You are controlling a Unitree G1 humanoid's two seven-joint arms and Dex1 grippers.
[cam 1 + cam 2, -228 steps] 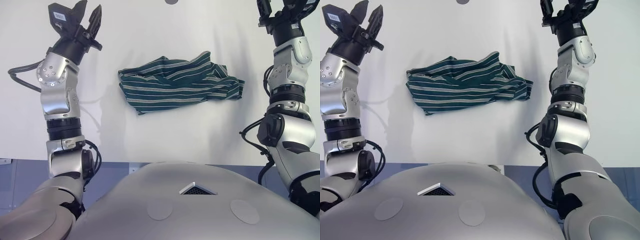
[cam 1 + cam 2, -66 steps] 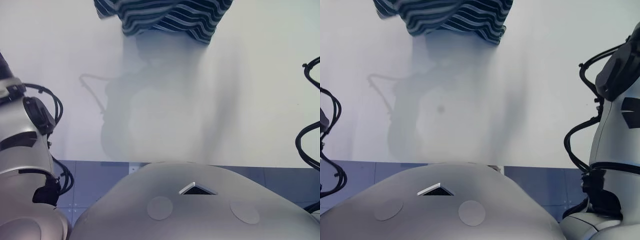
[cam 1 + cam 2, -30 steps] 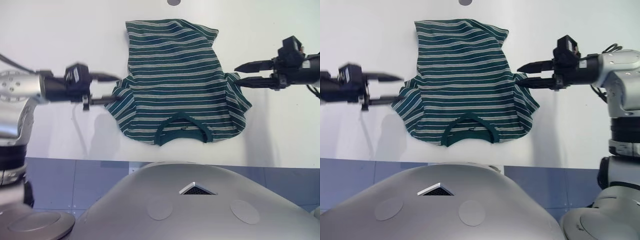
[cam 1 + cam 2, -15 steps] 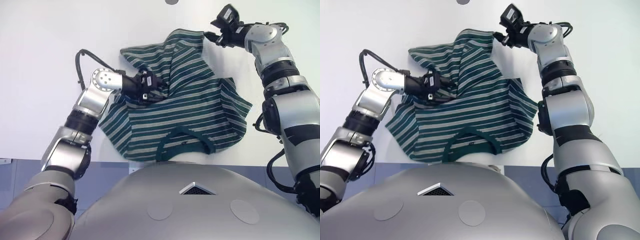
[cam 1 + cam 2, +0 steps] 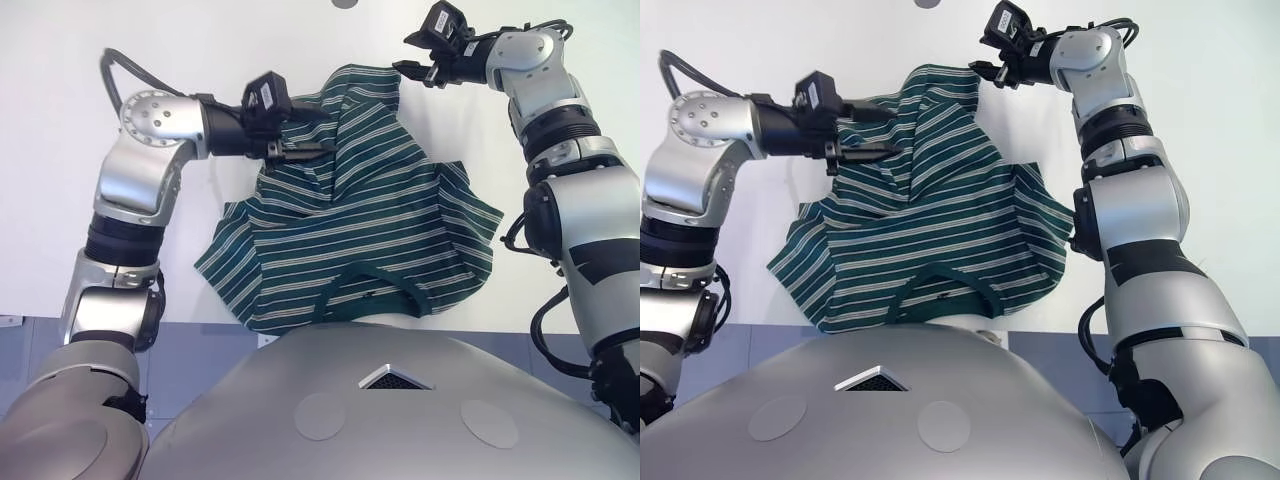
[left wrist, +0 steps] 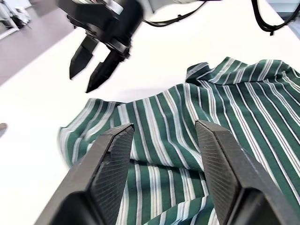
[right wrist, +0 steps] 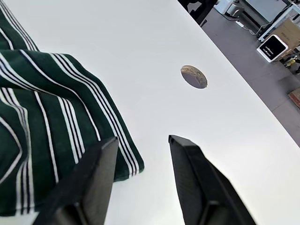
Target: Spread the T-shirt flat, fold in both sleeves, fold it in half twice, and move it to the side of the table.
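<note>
The striped T-shirt [image 5: 350,230] lies rumpled on the white bench [image 5: 60,200], collar nearest the robot. The left pincer [image 5: 320,132] hovers over its far left part, fingers apart. The right pincer [image 5: 403,53], also apart, sits just beside the far right corner.

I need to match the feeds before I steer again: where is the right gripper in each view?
Left eye view: right gripper at upper right, beside the T-shirt's far corner.
Right eye view: right gripper at upper middle, by the same corner.
Left wrist view: right gripper farther off, above the cloth, open.
Right wrist view: right gripper in the foreground, that corner seen between its fingers.
Shared landmark: the T-shirt's far corner.
</note>
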